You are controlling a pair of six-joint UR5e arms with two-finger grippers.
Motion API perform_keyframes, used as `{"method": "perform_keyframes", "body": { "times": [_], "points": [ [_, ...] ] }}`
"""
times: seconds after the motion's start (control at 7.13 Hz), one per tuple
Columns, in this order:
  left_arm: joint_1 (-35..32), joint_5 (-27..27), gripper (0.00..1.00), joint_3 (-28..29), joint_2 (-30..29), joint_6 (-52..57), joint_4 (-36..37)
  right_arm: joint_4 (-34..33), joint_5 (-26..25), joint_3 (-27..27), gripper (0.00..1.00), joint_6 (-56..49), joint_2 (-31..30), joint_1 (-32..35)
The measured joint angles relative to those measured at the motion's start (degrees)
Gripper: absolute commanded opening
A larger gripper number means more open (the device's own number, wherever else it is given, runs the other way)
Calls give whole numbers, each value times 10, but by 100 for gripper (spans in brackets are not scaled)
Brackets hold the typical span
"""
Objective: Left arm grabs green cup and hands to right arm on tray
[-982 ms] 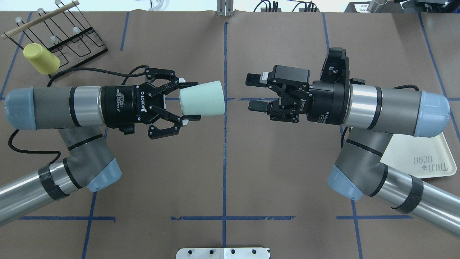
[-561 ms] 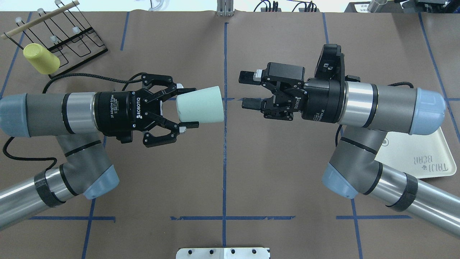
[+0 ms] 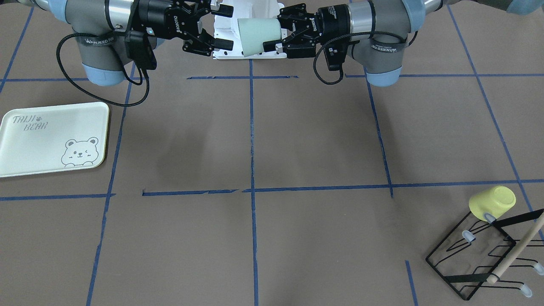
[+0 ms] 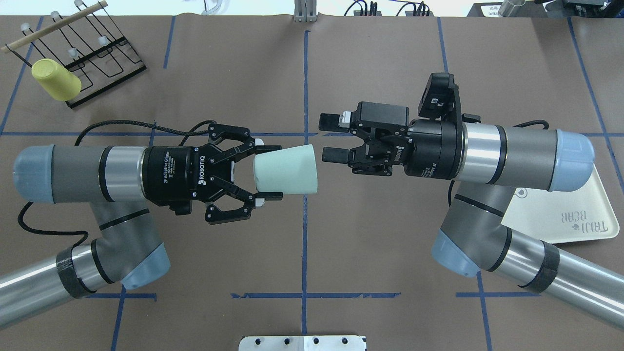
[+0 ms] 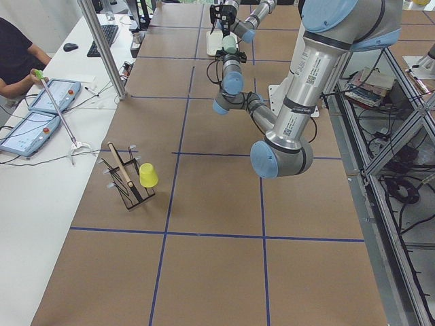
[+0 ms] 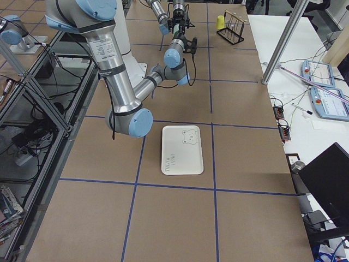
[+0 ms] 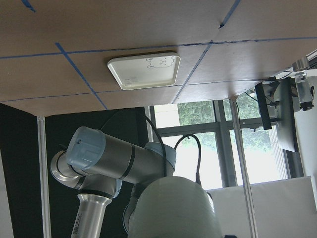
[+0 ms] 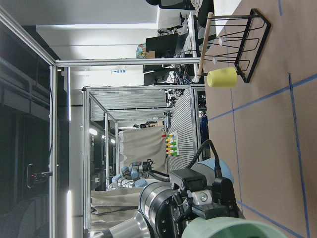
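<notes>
My left gripper [image 4: 275, 171] is shut on the base end of the pale green cup [image 4: 287, 169] and holds it sideways above the table's middle, its wide mouth toward the right arm. My right gripper [image 4: 327, 137] is open and empty. It faces the cup's mouth from just to the right, slightly farther back, with a small gap. In the front-facing view the cup [image 3: 259, 36] lies between both grippers. The cup fills the bottom of the left wrist view [image 7: 178, 208]. The bear tray [image 4: 575, 219] lies flat under the right arm's elbow, empty.
A yellow cup [image 4: 56, 79] hangs on a black wire rack [image 4: 105, 58] with a wooden stick at the far left corner. Blue tape lines [image 4: 305, 253] grid the brown table. A white base plate [image 4: 302, 342] sits at the near edge.
My left arm has carried the green cup nearer the robot. My right gripper has moved left toward it, still open. The gap between cup and right fingers has narrowed.
</notes>
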Motion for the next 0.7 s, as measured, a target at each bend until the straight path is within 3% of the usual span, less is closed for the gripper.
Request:
{"method": "perform_keyframes", "body": {
  "times": [0.42,0.56,0.7],
  "points": [
    [12,1,12,1,-1,3,0,4,20,0,88,-1,0,-8],
    [15,2,12,1,-2,4,0,4,21,0,82,-7,0,-13],
    [18,2,13,1,-3,4,1,4,21,0,68,-16,0,-18]
  ]
}}
